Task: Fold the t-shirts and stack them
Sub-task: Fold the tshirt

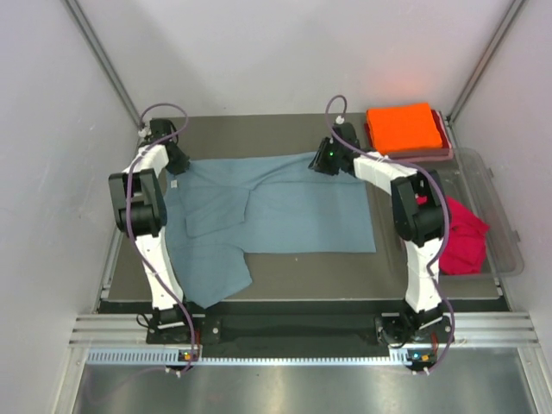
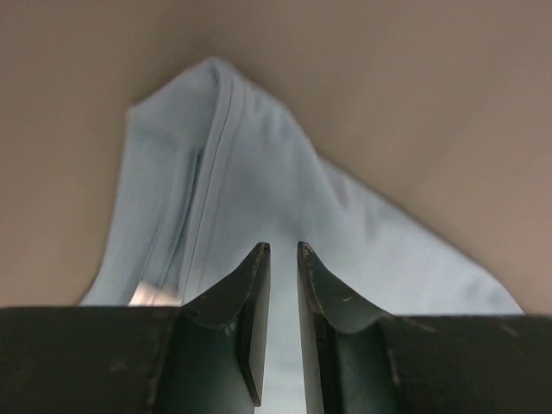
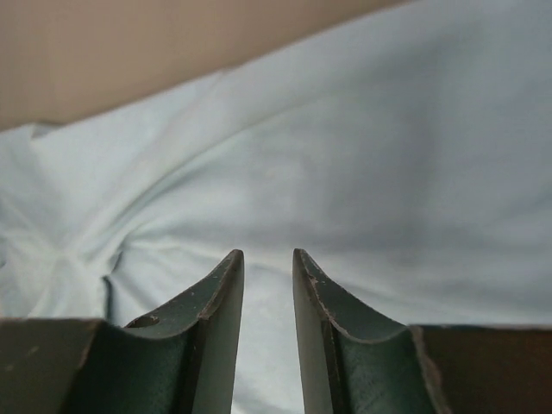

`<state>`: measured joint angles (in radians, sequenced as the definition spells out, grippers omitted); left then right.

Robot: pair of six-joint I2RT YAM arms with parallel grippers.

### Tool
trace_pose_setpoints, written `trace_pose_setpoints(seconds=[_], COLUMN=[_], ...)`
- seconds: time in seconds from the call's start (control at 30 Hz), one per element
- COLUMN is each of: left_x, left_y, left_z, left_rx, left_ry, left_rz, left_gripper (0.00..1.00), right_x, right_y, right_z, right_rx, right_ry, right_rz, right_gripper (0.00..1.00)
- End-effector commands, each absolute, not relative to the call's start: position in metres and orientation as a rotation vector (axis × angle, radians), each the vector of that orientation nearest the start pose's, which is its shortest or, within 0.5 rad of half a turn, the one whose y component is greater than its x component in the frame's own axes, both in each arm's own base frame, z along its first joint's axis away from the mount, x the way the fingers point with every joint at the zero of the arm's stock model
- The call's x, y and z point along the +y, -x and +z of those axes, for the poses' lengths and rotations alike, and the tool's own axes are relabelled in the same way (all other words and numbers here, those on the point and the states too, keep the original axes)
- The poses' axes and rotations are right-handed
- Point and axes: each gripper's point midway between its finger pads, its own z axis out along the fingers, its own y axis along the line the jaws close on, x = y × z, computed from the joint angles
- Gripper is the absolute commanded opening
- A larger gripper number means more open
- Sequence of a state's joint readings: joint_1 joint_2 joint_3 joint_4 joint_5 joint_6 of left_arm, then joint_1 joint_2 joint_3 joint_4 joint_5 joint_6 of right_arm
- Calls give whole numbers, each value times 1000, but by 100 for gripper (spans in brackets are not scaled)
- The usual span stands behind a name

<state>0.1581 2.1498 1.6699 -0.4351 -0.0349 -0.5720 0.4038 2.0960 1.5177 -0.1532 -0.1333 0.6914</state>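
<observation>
My left gripper (image 2: pixel 283 250) sits at the far left corner of the blue tee (image 1: pixel 285 211), its jaws a narrow slit apart and pinching nothing; I see cloth through the gap. My right gripper (image 3: pixel 267 254) is low over the tee's far edge, jaws likewise slightly spread with only fabric below. The blue tee lies across the middle of the table (image 1: pixel 259 129), partly folded, one flap turned in on the left. The orange tee (image 1: pixel 404 127) lies folded square at the far right corner. The red tee (image 1: pixel 461 237) is bunched in the tub (image 1: pixel 504 216) on my right.
</observation>
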Motion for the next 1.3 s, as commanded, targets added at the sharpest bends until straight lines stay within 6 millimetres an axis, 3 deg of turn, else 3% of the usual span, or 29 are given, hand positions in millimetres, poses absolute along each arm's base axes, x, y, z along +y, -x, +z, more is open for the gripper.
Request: trace_pose_setpoints(seconds=[0.0,0.03,0.07,0.1,0.13,0.2,0.23,0.37,0.57,0.67,0.8,0.83,0.9,0.93,0.97,1.0,1.03,1.07,1.13,1.27], left_x=[84,94,99,105,111,118,121,123,128,125,121,122,127,131,136,135,137,137,136,132], left_y=[-564,-565,-567,-574,-575,-587,-585,-604,-618,-624,-635,-638,-630,-631,-626,-615,-613,-602,-593,-574], left_z=[65,48,43,45,27,26,8,2,-9,-17,7,31,48,84,96,91,121,114,133,121], left_rx=[2256,2266,2267,2249,2268,2245,2280,2252,2207,2214,2216,2185,2181,2122,2104,2123,2072,2094,2070,2134], left_ry=[865,892,903,910,926,939,957,943,937,930,846,818,781,756,744,745,730,726,705,687], left_rz=[-107,-48,-26,-17,6,14,24,3,-15,-62,-126,-118,-79,-69,-28,-8,2,24,30,40], left_gripper=[24,24,24,24,24,24,24,24,26,26,30,31,38,39,41,42,43,43,44,44], right_x=[230,220,207,196,185,164,155,125,101,100,113,115,119,121,123,123,128,128,128,130], right_y=[-509,-513,-522,-518,-519,-523,-524,-533,-545,-554,-564,-565,-567,-568,-568,-567,-565,-565,-560,-556], right_z=[72,63,64,55,40,33,24,16,12,13,28,37,47,54,56,57,55,55,49,44], right_rx=[2385,2399,2393,2439,2470,2502,2514,2514,2503,2492,2469,2456,2439,2429,2426,2426,2439,2441,2456,2459], right_ry=[-260,-277,-291,-308,-331,-364,-384,-426,-466,-455,-392,-378,-355,-347,-345,-343,-329,-329,-327,-325], right_rz=[601,560,522,471,411,344,300,206,125,138,218,241,261,275,284,283,312,316,323,341], right_gripper=[30,29,29,29,29,28,28,28,28,28,30,30,31,31,31,31,31,31,31,32])
